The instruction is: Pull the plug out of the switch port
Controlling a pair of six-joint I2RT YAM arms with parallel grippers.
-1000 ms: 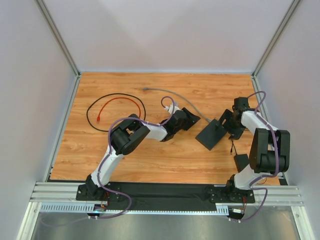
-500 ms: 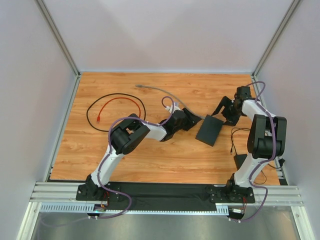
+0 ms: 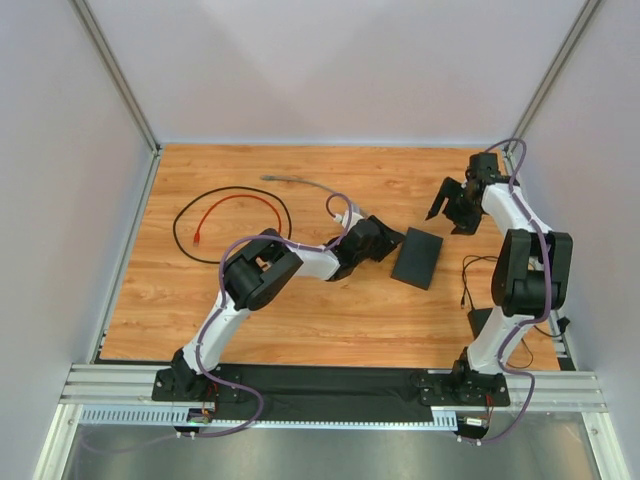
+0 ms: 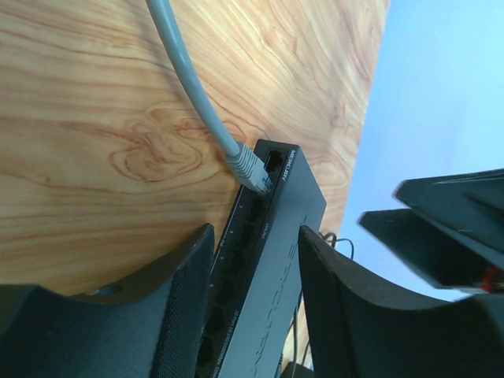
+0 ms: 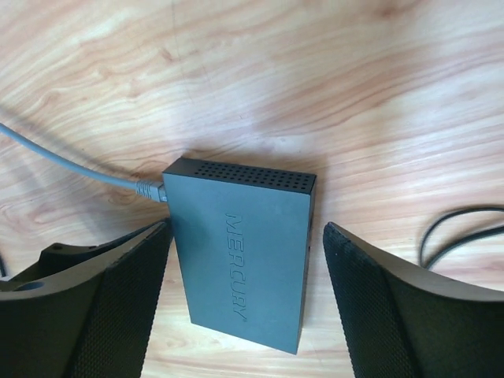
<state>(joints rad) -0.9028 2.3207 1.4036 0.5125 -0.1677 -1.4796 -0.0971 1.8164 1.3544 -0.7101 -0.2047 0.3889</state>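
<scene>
**Found Plug in Switch Port**

Saw a wooden table with a black cord loop at its far left. Traced a grey cable across the far middle to the switch, found lying flat right of centre. Found the left gripper low at the switch's left edge, fingers either side of the port face; could not tell whether clamped on it or merely straddling. Found the right gripper released, jaws wide, touching nothing, just above the switch's far-right corner. Found the plug seated in the farthest port.
</scene>
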